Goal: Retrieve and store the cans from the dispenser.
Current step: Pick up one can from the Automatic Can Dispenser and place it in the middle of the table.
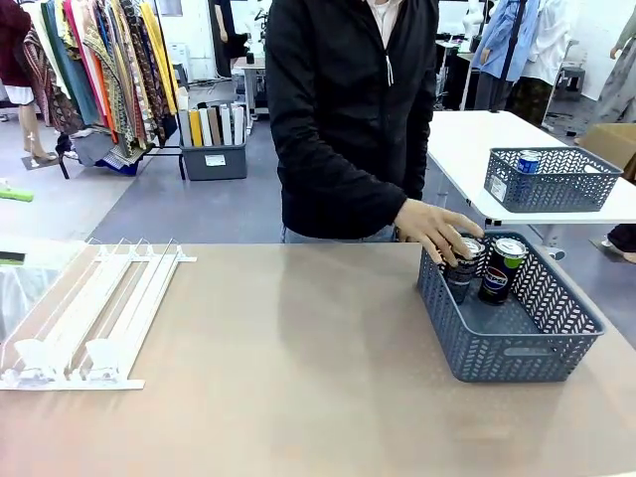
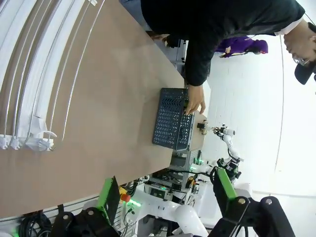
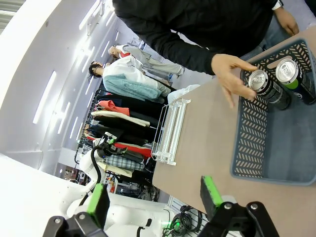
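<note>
Two dark cans stand upright in the far left corner of a dark grey mesh basket (image 1: 527, 348) on the right side of a tan table (image 1: 298, 358). The left can (image 1: 464, 266) has a silver top and dark body; a person's hand (image 1: 435, 231) rests on its top, fingers curled over the rim. The right can (image 1: 500, 270), just beside it, has a silver top with a green-yellow band under it and stands free of the hand.

The dispenser (image 1: 94, 313) lies at the far left of the table: a flat clear-and-white rack of parallel sloped lanes split by thin rails, with low white stops at its near end. Its lanes hold no cans.

In the left wrist view, the left gripper (image 2: 165, 195) has its green-padded fingers spread wide apart above the table, holding and touching nothing. In the right wrist view, the right gripper (image 3: 153, 195) likewise has its fingers wide apart, empty, well apart from the basket.
</note>
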Action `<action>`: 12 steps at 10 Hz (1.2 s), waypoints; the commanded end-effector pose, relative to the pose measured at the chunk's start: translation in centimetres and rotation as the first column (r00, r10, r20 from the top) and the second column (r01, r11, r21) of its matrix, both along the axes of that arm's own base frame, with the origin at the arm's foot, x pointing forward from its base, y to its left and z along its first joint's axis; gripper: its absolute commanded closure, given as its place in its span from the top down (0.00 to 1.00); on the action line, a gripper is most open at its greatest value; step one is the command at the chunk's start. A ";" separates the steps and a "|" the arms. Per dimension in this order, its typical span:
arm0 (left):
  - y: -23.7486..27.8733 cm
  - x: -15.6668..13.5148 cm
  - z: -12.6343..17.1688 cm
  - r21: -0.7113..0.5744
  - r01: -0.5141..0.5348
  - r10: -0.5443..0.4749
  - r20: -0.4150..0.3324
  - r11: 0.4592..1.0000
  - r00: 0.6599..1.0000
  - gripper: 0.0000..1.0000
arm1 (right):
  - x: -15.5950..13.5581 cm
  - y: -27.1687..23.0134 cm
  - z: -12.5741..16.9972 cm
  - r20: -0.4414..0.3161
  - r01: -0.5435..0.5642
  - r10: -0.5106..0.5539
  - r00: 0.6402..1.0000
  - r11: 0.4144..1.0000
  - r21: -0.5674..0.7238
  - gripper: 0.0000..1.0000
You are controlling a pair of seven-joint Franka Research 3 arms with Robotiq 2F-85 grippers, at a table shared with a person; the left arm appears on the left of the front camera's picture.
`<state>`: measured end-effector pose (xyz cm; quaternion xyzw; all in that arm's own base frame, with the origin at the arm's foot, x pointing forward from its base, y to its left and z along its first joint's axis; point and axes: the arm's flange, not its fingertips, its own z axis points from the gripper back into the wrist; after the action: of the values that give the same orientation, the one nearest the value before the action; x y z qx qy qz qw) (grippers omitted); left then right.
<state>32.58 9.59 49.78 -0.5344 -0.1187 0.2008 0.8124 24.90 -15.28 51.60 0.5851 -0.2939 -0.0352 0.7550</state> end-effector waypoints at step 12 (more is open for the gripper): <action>0.2 -0.1 0.3 0.003 0.008 -0.008 -0.012 1.000 1.000 1.00 | 0.3 0.1 0.3 0.038 0.002 -0.002 0.999 1.000 0.015 1.00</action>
<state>32.56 9.59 49.80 -0.5350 -0.1178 0.2001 0.8123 24.90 -15.28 51.60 0.5851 -0.2939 -0.0352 0.7550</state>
